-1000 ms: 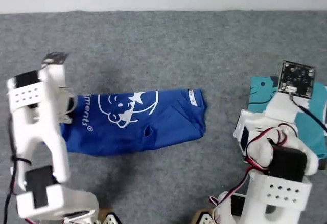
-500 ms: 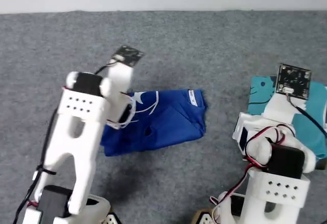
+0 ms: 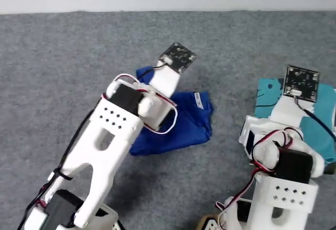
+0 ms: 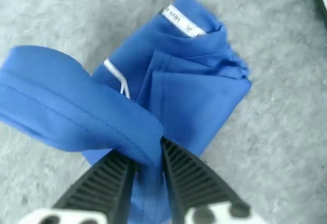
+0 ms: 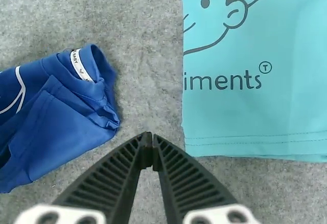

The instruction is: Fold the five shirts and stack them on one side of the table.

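**While the left hand is holding the blue hem aloft: crosswise fold under way**

As the left hand (image 4: pixel 146 155) is clamping a pleat of the blue shirt's hem between its fingers and holding it raised over the rest of the garment, the step in hand is, by my reading, the crosswise fold of the blue shirt (image 3: pixel 184 127). The shirt is lying mid-table, somewhat nearer the front edge than the far one, with its labelled collar end pointing toward the right edge.

Next move, as judged: the hem is needing to go over toward the collar end, come down flat with edges matched, and only then be let go. A release from height is risking a slumped, skewed fold.

The right hand (image 5: pixel 149 144) is hanging with fingers together, gripping nothing, over the table (image 3: pixel 79 56) between the blue shirt and the teal shirt (image 5: pixel 255 81). The teal shirt is lying folded flat at the right edge, apparently starting the stack.

Room: a strip of felt is separating the two shirts, near but apart. The left half and the far edge are offering wide open surface. The right arm is standing near the collar end, so a sweep there is calling for care.
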Robot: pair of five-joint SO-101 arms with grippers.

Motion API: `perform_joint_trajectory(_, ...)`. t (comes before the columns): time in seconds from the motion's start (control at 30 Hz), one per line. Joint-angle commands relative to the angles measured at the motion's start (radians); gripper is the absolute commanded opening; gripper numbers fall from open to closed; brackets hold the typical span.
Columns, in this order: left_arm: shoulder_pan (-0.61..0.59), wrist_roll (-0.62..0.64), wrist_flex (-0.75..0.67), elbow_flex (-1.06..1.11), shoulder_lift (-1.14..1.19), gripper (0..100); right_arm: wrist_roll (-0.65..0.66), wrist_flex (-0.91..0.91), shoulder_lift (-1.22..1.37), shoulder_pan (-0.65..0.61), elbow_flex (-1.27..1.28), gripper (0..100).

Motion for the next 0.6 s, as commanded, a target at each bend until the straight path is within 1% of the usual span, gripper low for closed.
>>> perform_joint_trajectory(0.0,0.038,0.014,-0.046,-0.062,0.055,1,-0.002,0.005,-0.01,0.012,-0.005,0.9)
perform_joint_trajectory(0.1,0.064,0.014,-0.044,-0.13,0.135,1,-0.002,0.005,-0.01,0.012,-0.003,0.9)
perform_joint_trajectory(0.23,0.068,0.043,-0.048,-0.266,0.259,2,-0.002,0.002,-0.015,0.012,0.014,0.9)
perform_joint_trajectory(0.33,0.094,0.04,0.0,-0.375,0.351,2,-0.002,-0.002,-0.018,0.012,0.052,0.9)
perform_joint_trajectory(0.4,0.127,0.014,0.061,-0.455,0.408,7,-0.002,-0.001,-0.018,0.012,0.064,0.9)
perform_joint_trajectory(0.47,0.157,0.014,0.127,-0.533,0.457,14,-0.002,-0.002,-0.018,0.012,0.066,0.9)
perform_joint_trajectory(0.57,0.146,0.049,0.203,-0.631,0.512,21,-0.002,-0.004,-0.018,0.012,0.064,0.9)
